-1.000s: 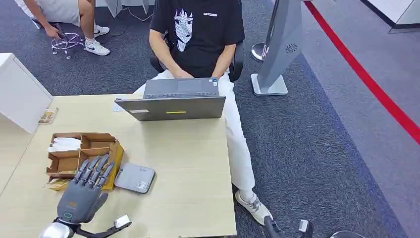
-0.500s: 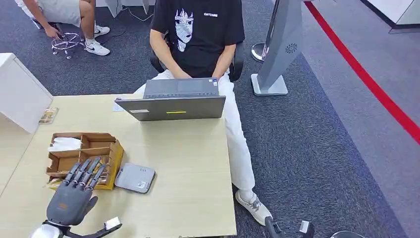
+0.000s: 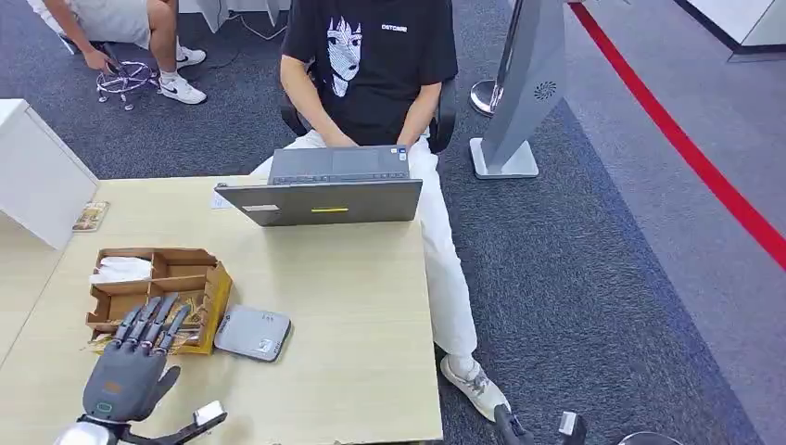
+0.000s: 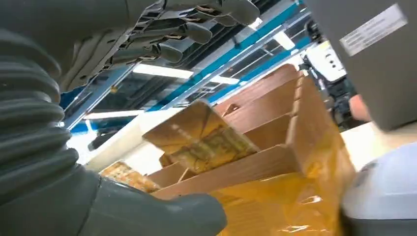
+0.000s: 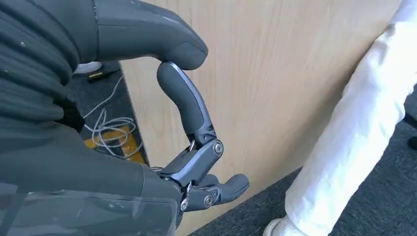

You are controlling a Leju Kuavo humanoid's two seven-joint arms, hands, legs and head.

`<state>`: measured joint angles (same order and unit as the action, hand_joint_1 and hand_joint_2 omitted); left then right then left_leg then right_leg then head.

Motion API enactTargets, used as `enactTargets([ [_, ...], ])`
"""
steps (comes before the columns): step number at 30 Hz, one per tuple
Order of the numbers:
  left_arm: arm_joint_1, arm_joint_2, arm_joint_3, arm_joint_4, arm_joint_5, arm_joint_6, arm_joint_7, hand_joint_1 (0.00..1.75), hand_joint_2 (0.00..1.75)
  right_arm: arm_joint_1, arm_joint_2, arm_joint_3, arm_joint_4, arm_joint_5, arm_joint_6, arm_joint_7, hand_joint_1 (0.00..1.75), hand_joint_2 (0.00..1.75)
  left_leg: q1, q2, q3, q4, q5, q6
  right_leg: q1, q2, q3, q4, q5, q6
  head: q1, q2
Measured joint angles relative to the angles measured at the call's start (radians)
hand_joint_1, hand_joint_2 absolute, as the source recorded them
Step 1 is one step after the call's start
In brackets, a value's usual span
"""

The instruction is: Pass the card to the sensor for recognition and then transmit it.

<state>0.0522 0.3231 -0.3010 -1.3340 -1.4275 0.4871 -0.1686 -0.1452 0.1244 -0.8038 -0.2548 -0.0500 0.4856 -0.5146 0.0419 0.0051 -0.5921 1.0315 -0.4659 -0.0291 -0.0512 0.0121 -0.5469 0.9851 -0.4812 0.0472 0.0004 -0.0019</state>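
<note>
Left hand (image 3: 125, 375) open, above card (image 4: 201, 137)

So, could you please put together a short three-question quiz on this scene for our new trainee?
1. True or false: the left hand already holds a card.
2. What lies on the table just right of the cardboard box? A) a mug B) a flat grey sensor C) a phone
3. Fill in: the person sits behind an open ____.

Key:
1. False. The hand hovers open at the box's near edge, and the card lies loose in a compartment.
2. B.
3. Laptop.
</note>
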Motion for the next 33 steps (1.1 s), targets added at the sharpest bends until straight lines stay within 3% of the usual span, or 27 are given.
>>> enactTargets([
  [15,-0.003,-0.055,0.086,0.093,0.026,0.035,-0.038,0.0,1.75,0.0,0.0,0.0,0.0,0.003,0.0,0.0,0.0,1.75,0.0,0.0,0.0,0.0,0.0,0.0,0.0,0.0,0.0,0.0,0.0,0.0,0.0,0.0],
  [33,-0.031,-0.124,0.088,0.124,0.008,0.039,-0.069,0.0,1.75,-0.001,0.0,0.0,0.0,0.018,0.001,0.01,0.0,1.75,0.0,0.0,0.0,0.0,0.0,0.0,0.0,0.0,0.0,0.0,0.0,0.0,0.0,0.0],
])
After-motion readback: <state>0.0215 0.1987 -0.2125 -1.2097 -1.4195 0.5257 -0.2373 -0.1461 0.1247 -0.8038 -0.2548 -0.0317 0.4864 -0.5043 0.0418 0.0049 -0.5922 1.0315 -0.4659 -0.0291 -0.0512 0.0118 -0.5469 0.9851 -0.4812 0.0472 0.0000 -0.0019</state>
